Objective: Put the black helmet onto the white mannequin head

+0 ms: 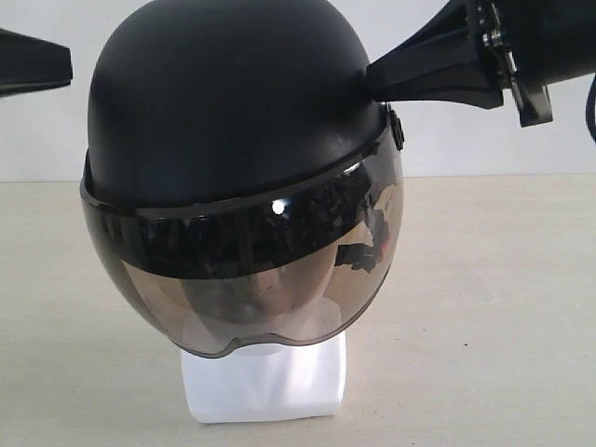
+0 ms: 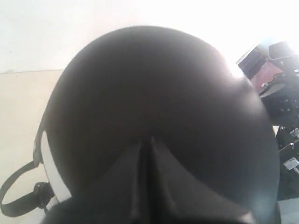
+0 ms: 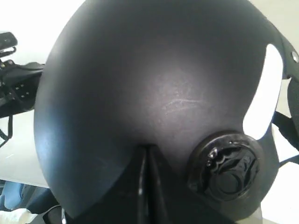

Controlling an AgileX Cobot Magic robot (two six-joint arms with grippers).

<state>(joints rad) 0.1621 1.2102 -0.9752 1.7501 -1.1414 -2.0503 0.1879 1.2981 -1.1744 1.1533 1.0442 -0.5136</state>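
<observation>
The black helmet (image 1: 233, 102) sits on the white mannequin head (image 1: 265, 382), whose blocky base shows below the smoky visor (image 1: 251, 279); the face shows only dimly through the visor. My right gripper (image 1: 372, 79) is shut, its tip against the helmet's side just above the visor pivot (image 3: 229, 165). In the right wrist view the right gripper (image 3: 148, 147) meets the shell (image 3: 154, 79). My left gripper (image 1: 67, 63) is shut, level with the helmet's upper left side with a small gap. From the left wrist camera the left gripper (image 2: 150, 140) points at the shell (image 2: 154, 79). A chin strap (image 2: 18, 191) hangs loose.
The head stands on a beige table (image 1: 494, 307) before a white wall (image 1: 521, 149). Dark equipment (image 2: 280, 93) shows behind the helmet in the left wrist view.
</observation>
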